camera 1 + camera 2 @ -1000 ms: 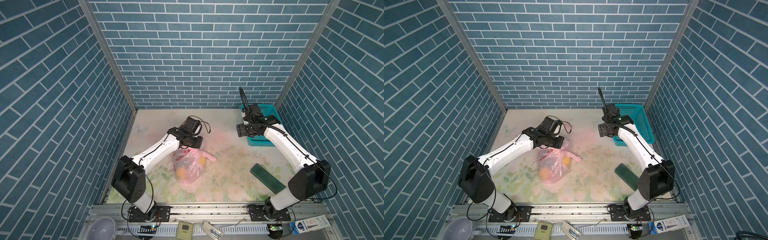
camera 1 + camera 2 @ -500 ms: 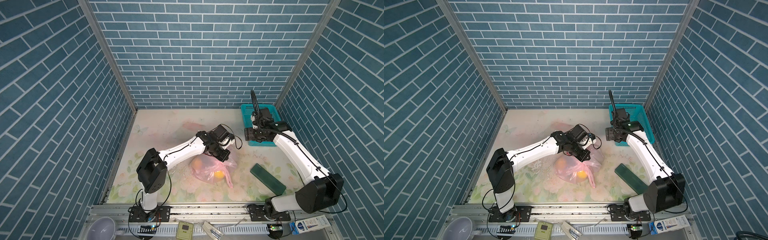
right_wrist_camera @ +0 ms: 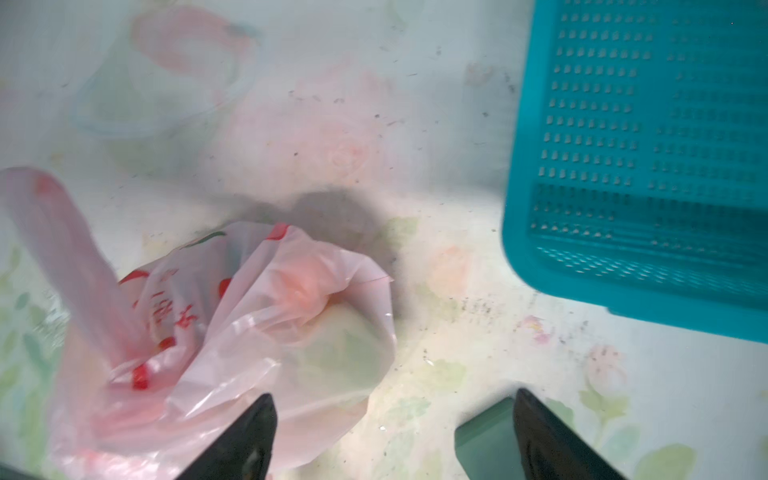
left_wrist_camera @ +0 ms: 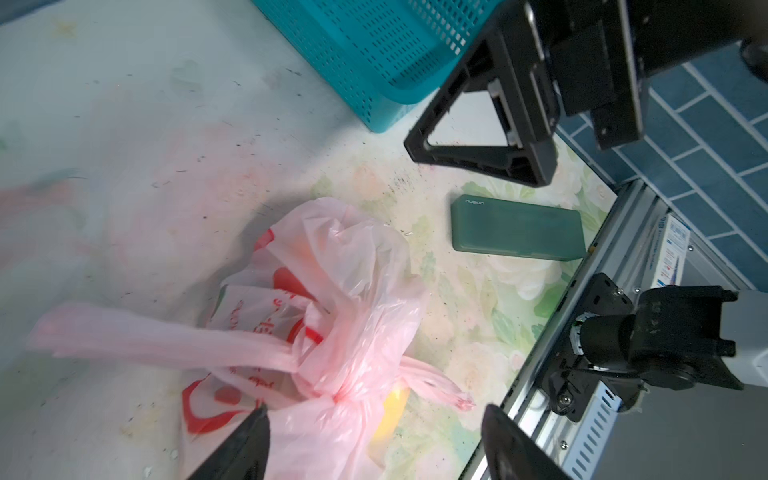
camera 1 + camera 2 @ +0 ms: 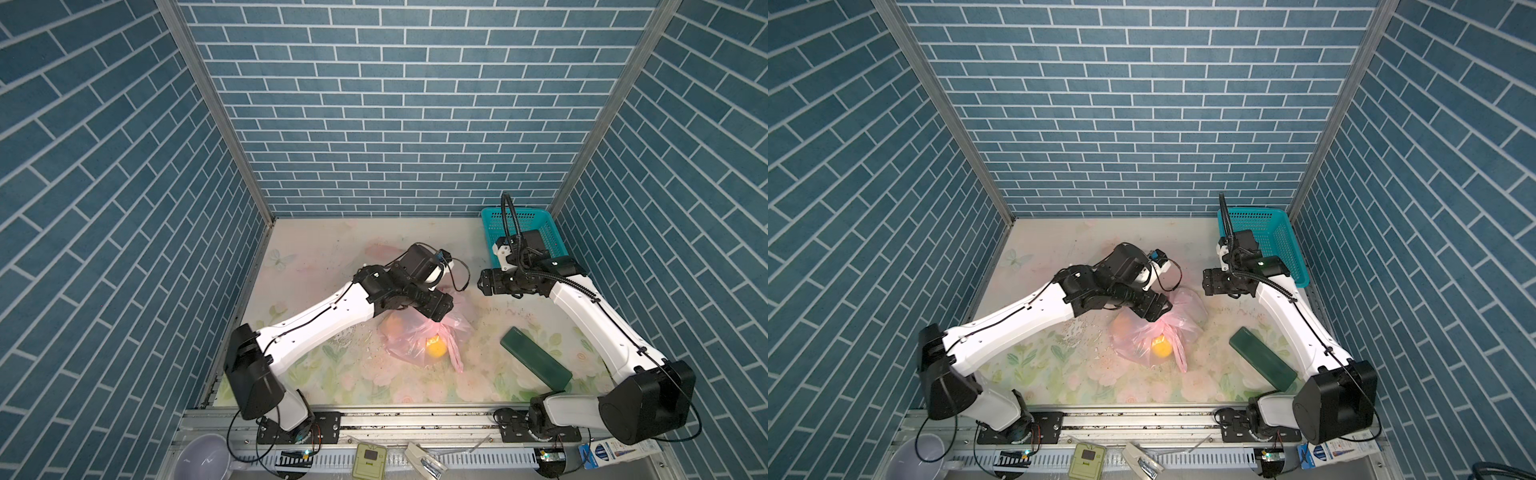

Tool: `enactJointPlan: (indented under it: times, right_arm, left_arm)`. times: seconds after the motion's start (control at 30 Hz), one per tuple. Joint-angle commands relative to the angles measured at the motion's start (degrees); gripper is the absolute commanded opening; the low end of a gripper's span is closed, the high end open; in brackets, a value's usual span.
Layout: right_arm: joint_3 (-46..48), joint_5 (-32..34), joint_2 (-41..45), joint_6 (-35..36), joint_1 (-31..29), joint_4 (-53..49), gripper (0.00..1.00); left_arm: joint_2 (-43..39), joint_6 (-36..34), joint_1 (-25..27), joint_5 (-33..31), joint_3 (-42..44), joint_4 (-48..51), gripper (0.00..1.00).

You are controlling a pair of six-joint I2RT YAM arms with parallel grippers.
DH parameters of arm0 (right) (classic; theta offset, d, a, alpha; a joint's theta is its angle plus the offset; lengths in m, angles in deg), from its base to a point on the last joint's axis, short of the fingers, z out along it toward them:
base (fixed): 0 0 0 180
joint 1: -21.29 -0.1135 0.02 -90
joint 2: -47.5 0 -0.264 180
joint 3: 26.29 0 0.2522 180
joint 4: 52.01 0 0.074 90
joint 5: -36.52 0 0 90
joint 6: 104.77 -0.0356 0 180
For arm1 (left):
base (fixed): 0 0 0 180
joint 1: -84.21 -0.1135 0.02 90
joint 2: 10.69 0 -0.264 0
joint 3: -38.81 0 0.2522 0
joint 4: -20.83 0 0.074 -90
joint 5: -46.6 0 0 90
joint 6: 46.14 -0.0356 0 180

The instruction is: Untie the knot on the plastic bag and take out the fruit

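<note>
- surface (image 5: pixel 316 253): pale floral sheet enclosed by blue brick-patterned walls; it carries every item below.
- basket (image 5: pixel 536 220): teal, perforated, in the far right corner.
- bag (image 5: pixel 415 338): thin pink plastic with red print, lying near the middle of the surface in both top views, apart from the basket.
- case (image 5: pixel 536 361): dark green, flat, oblong, to the right of the bag and not touching it.
- left claw (image 4: pixel 376 415): jaws spread wide, gripping nothing, directly above the bag.
- right claw (image 3: pixel 392 397): jaws spread wide, empty, over bare surface between bag and basket.
- fruit (image 5: pixel 436 350): inside the bag; a yellow piece shows through the plastic, an orange piece (image 5: pixel 392 326) to its left.
- knot (image 4: pixel 332 390): twisted pink tie on top of the bag, not undone; in the left wrist view it lies between the left claw's tips, and contact cannot be told. One handle loop (image 4: pixel 166 336) stretches away from it.
</note>
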Motion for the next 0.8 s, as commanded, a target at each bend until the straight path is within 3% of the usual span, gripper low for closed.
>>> enactJointPlan:
  times: [0.0, 0.1, 0.27, 0.5, 0.77]
  right_arm:
    - [4.1, -14.1, 2.7, 3.1, 0.0, 3.6, 0.98]
    - [6.8, -20.2, 4.3, 4.3, -0.7, 6.4, 0.99]
    - [7.0, -23.1, 4.7, 7.8, -3.8, 6.0, 0.99]
    - [6.4, -20.6, 3.5, 9.6, -7.4, 5.2, 0.99]
    - [7.4, -18.7, 3.6, 9.8, -7.6, 6.4, 0.98]
  left_arm:
    - [-1.9, 1.3, 1.0, -5.4, 7.0, 0.0, 0.79]
    - [-4.5, 2.2, 2.6, -6.6, 12.5, -4.3, 0.79]
    - [-4.1, 3.2, 4.1, -10.8, 15.9, -9.1, 0.78]
    - [-2.6, 2.9, 4.3, -15.1, 17.7, -13.7, 0.71]
    - [-0.3, 3.7, 4.5, -12.0, 19.5, -17.6, 0.58]
